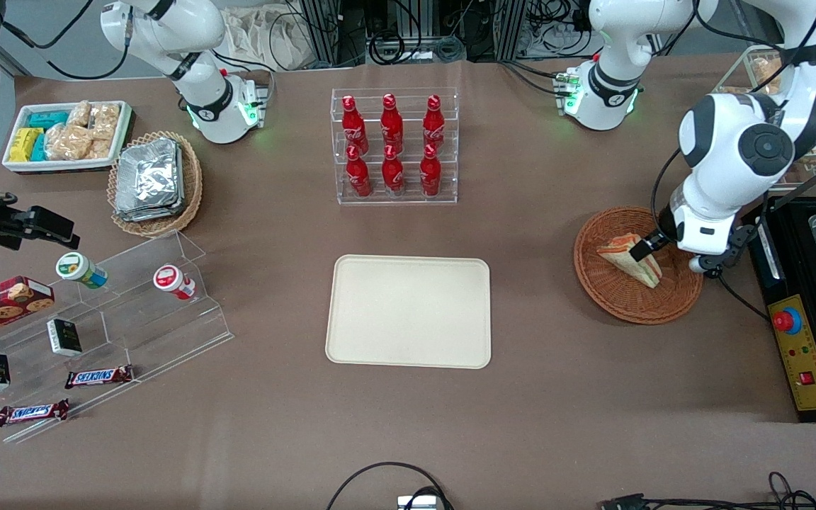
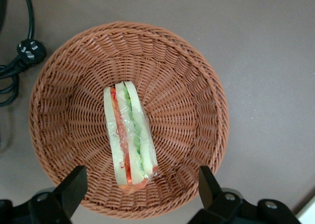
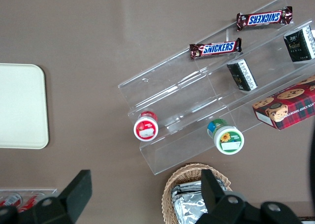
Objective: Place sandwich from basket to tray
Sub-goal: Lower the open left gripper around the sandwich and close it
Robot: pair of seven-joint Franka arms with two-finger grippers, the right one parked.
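The sandwich [image 1: 631, 258] [image 2: 129, 138], a plastic-wrapped wedge of white bread with red, orange and green layers, lies in the reddish-brown wicker basket [image 1: 610, 294] [image 2: 192, 91] toward the working arm's end of the table. My left gripper [image 1: 652, 244] [image 2: 141, 183] hangs open well above the basket, its two black fingers [image 2: 74, 187] spread wide but not yet down beside the sandwich, not touching it. The cream tray [image 1: 409, 312] lies bare at the table's middle.
A clear rack of red bottles [image 1: 394, 145] stands farther from the front camera than the tray. A black control box [image 1: 797, 354] and clear containers sit at the working arm's table edge. A black cable and plug [image 2: 27, 51] lie beside the basket.
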